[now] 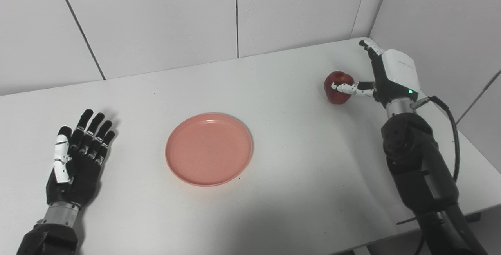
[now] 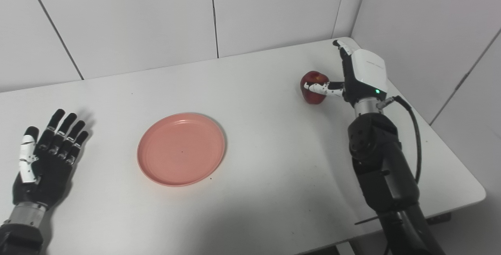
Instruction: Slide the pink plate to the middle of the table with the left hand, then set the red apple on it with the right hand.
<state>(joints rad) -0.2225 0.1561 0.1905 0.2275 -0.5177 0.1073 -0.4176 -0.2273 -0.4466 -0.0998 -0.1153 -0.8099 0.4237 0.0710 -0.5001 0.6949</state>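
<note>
While red apple (image 1: pixel 338 87) touches right robot hand (image 1: pixel 385 75) thumb, grasp unclear; left robot hand (image 1: pixel 77 157) released.

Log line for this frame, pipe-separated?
plate: mid-table, empty | apple: far right, on table | left hand: open, idle | right hand: open, thumb on apple

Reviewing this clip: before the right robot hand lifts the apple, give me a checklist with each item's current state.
1. Pink plate sits near the middle of the table: ok.
2. Plate surface free to receive the fruit: ok.
3. Left robot hand is off the plate, open and resting flat at the table's left side: ok.
4. Right robot hand is at the red apple, thumb across its front: ok.
5. Fingers closed around the apple's far side: cannot tell, they point up past it.
6. Path from apple to plate is free of other objects: ok.
</note>
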